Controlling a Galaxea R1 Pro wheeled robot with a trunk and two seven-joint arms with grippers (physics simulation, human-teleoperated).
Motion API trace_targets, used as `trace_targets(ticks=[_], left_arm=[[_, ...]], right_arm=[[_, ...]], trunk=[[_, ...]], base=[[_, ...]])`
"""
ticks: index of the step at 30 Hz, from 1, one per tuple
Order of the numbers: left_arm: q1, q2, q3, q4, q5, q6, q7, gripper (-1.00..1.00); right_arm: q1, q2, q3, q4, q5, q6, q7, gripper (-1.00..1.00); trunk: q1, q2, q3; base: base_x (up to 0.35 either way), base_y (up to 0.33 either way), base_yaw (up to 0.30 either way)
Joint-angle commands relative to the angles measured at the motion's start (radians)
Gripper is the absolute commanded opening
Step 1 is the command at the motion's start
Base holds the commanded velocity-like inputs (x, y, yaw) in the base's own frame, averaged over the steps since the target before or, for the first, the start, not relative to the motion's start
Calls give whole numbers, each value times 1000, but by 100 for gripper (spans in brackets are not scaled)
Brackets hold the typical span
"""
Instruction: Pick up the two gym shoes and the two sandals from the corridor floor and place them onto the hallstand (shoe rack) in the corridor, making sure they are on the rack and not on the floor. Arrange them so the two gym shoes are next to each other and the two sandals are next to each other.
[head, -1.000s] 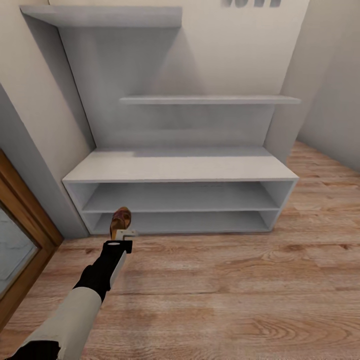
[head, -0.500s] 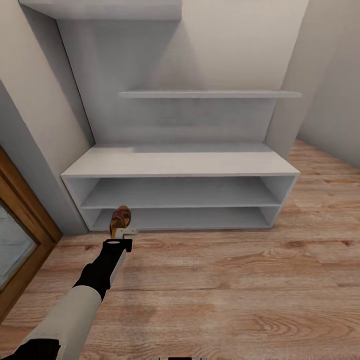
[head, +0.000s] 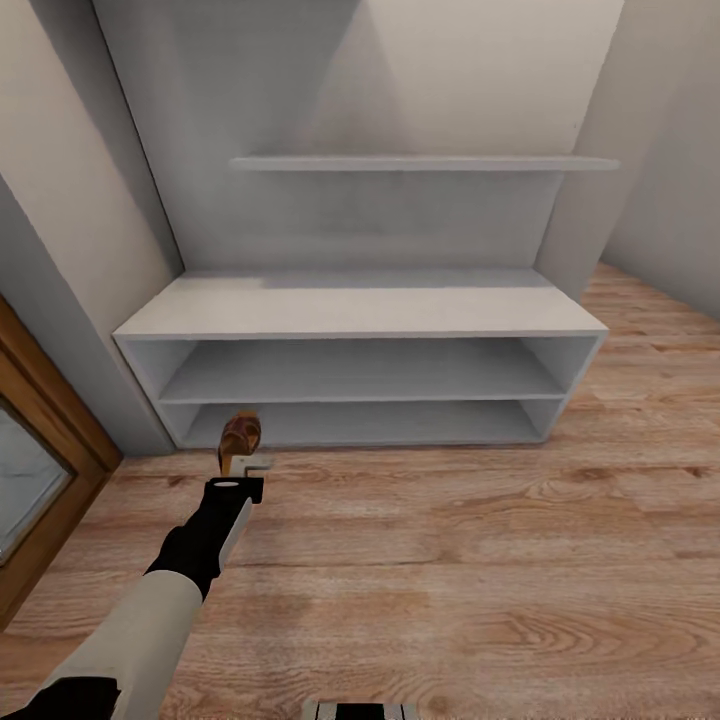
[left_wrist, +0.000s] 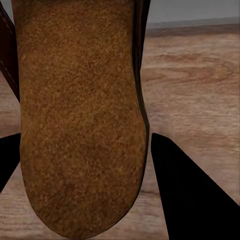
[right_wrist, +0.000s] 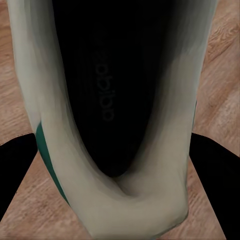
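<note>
Left gripper (head: 243, 468): jaws clamped on a sandal (head: 240, 436), which stands toe-up above the corridor floor (head: 450, 560), just in front of the hallstand (head: 360, 318) near its left end.
Left wrist view: the sandal's tan footbed (left_wrist: 80, 115) sits between the two dark fingers (left_wrist: 192, 195).
Right gripper (right_wrist: 115, 200): jaws closed around the heel of a gym shoe (right_wrist: 107, 150), white with a green stripe, above the floor planks.
Hallstand: grey, shelves bare.
</note>
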Motion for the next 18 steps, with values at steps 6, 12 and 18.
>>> trace_targets(ticks=[6,12,18], left_arm=[[1,-1,0,-20,-11,8,-2,-100],[1,-2,1,-27,-11,9,-2,-100],[0,-2,1,-35,-11,8,-1,-100]], right_arm=[[0,2,1,2,-10,-4,1,-100],[0,5,1,1,-10,-4,1,-100],[0,6,1,1,-10,-4,1,-100]], trunk=[[2,-2,-20],[2,-2,-20],[2,-2,-20]], base=[[0,0,0],[0,0,0],[0,0,0]])
